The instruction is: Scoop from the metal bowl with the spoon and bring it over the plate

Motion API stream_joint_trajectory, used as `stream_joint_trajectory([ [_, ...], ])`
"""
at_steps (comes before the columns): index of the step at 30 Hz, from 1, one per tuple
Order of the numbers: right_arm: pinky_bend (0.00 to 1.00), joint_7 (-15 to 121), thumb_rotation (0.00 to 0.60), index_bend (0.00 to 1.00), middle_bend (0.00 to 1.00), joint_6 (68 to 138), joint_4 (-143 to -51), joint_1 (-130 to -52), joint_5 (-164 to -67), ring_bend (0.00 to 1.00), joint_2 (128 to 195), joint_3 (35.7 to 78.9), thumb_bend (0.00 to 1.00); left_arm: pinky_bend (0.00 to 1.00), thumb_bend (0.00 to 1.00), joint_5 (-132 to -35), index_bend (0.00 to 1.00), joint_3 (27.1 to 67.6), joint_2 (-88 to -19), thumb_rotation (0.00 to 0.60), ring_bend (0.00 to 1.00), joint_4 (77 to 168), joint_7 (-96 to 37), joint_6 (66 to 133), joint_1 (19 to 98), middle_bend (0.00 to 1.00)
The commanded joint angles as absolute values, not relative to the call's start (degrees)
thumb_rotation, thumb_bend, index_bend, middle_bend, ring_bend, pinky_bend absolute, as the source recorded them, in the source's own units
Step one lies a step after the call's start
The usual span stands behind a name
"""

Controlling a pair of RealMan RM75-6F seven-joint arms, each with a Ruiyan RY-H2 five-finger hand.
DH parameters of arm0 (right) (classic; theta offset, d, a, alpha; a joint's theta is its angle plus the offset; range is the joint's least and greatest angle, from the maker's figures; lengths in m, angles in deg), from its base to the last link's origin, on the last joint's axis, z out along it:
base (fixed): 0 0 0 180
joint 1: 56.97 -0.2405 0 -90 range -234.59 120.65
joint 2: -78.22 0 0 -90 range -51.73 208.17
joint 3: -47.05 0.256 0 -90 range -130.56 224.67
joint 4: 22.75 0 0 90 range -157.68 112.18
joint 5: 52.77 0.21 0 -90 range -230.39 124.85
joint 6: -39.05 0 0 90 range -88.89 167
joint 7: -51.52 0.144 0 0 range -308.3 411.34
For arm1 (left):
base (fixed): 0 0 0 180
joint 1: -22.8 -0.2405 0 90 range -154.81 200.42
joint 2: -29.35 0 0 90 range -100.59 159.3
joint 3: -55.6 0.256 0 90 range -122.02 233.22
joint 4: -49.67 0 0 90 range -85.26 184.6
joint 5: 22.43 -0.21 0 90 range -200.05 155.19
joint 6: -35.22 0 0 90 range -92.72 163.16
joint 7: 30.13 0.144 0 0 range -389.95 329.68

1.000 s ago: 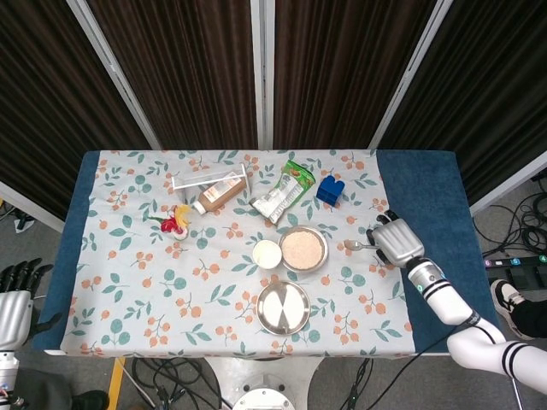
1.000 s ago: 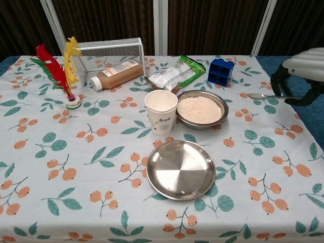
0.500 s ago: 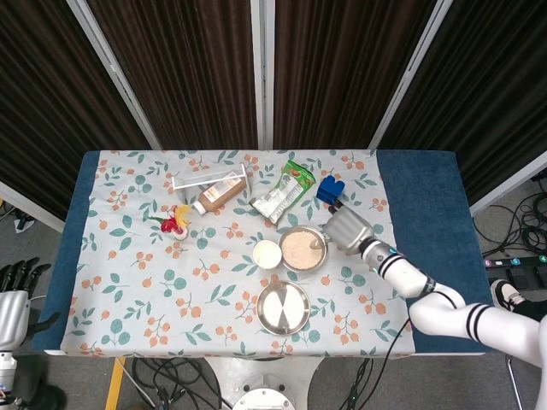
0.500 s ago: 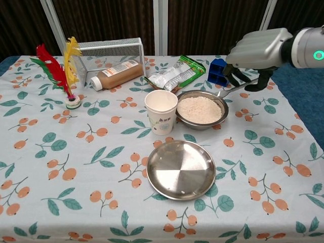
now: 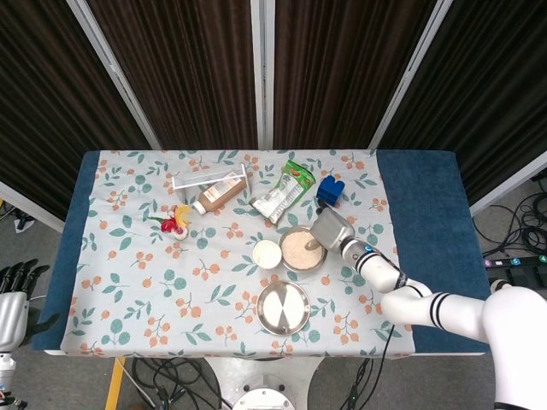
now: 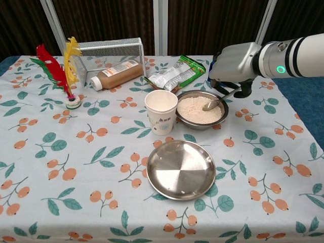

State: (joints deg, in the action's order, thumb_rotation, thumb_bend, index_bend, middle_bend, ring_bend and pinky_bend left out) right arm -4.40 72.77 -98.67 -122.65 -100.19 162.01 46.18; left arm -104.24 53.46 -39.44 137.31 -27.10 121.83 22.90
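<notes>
The metal bowl [image 6: 188,123] [image 5: 283,253] holds pale grain and stands at the table's middle. My right hand [image 6: 235,63] [image 5: 329,229] hovers over the bowl's right rim and grips the handle of a metal spoon [image 6: 218,99]. The spoon slants down to the left with its tip lying in the grain. In front of the bowl sits the bare metal plate [image 6: 181,169] [image 5: 283,307]. My left hand [image 5: 12,299] hangs off the table's front left corner, fingers apart and holding nothing.
A white paper cup [image 6: 161,111] stands close against the bowl's left side. Behind the bowl are a blue block [image 6: 218,71], a green snack bag [image 6: 174,74] and a brown bottle [image 6: 117,74] under a wire basket. A feather shuttlecock [image 6: 63,76] stands far left.
My right hand carried the spoon from the table's right side leftward to the bowl. The spoon tip has dropped from above the rim into the grain.
</notes>
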Motion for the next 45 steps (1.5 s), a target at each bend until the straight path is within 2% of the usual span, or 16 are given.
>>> stream_joint_trajectory([
  [1,0.07,-6.6,0.6,0.58,0.58,74.9,-97.2,-124.9,-96.8,0.21,164.3,45.2,0.35,0.11,0.07,-104.2,0.26,53.6,-39.5,0.6,0.12,137.2,-27.1,121.9,22.8,0.22],
  [8,0.06,-7.7,0.6,0.58,0.58,77.4,-96.6,-127.1,-93.8,0.21,167.2,44.6,0.34,0.11,0.07,-104.1,0.26,53.7,-39.7,0.6,0.12,137.1,-27.3,122.0,22.5,0.22],
  [16,0.04,-3.6,0.6,0.58,0.58,80.8,-97.8,-125.2,-99.1,0.21,168.0,43.7,0.34,0.11,0.07,-104.2,0.26,53.8,-39.7,0.6,0.12,137.0,-27.5,122.2,22.2,0.22],
  [31,0.02,9.0,0.6,0.58,0.58,85.8,-100.5,-118.1,-110.4,0.22,162.4,43.6,0.34,0.11,0.07,-104.8,0.26,53.5,-39.2,0.6,0.12,137.7,-26.8,122.6,22.3,0.22],
  [45,0.0,15.7,0.6,0.58,0.58,90.5,-109.1,-115.6,-118.6,0.22,156.4,48.0,0.34,0.11,0.07,-104.7,0.26,53.4,-39.0,0.6,0.12,138.2,-26.3,122.4,22.5,0.22],
])
